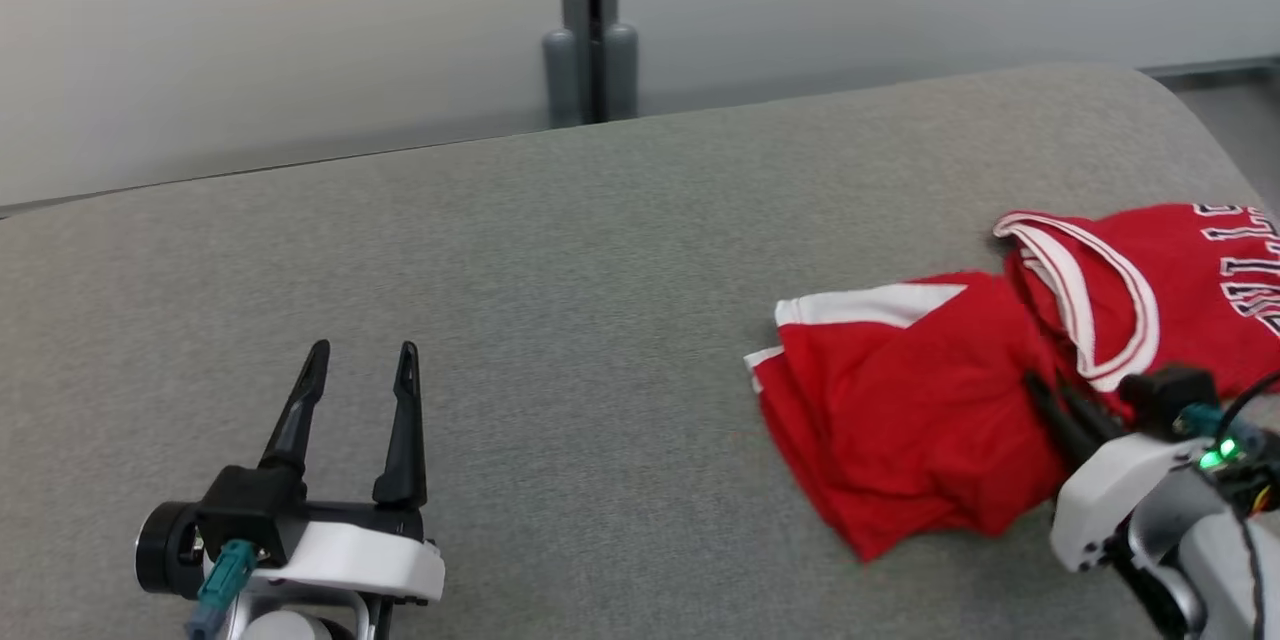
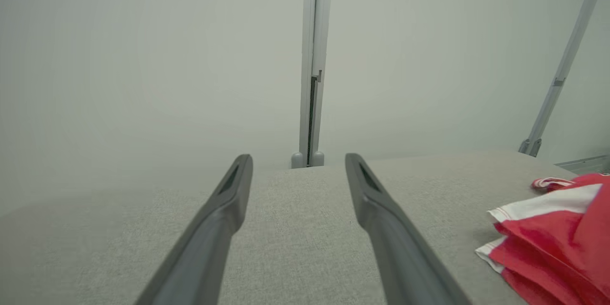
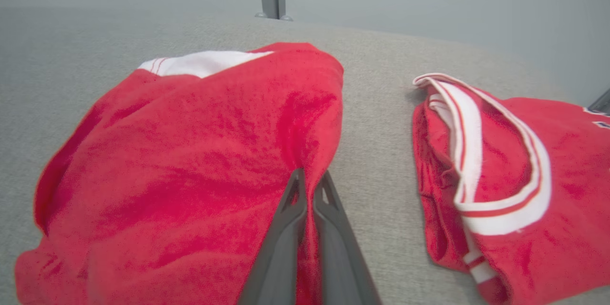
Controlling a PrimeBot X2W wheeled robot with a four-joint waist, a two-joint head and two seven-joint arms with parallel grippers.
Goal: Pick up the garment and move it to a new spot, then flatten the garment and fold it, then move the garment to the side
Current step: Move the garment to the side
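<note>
On the right side of the head view the red garment [image 1: 900, 420] lies on the grey soft top [image 1: 600, 220]; it has a white band [image 1: 870, 305], and to its right lies a second red garment with letters [image 1: 1245, 265] that run off the right edge. The right gripper [image 1: 1048, 382] comes in from the lower right and its dark fingers touch the cloth on the near side; the left gripper [image 1: 363, 350] hangs over bare top at the lower left, well apart from the garment. So the right arm is the near one, and I think any lift starts there; behind the top are a pale wall [image 1: 250, 40] and a grey post [image 1: 597, 20].

In the left wrist view the left gripper [image 2: 298, 159] is spread wide with nothing in it; the garment [image 2: 548, 233] shows far over at the right edge.

In the right wrist view the right gripper [image 3: 310, 176] is pinched nearly together on a fold of the garment [image 3: 190, 152]; the cloth bunches up at the tips. The second garment, with white trim [image 3: 500, 162], lies near, to the right, with a strip of bare top between. The top looks a bit rough, so I think the cloth may drag and not slide.
</note>
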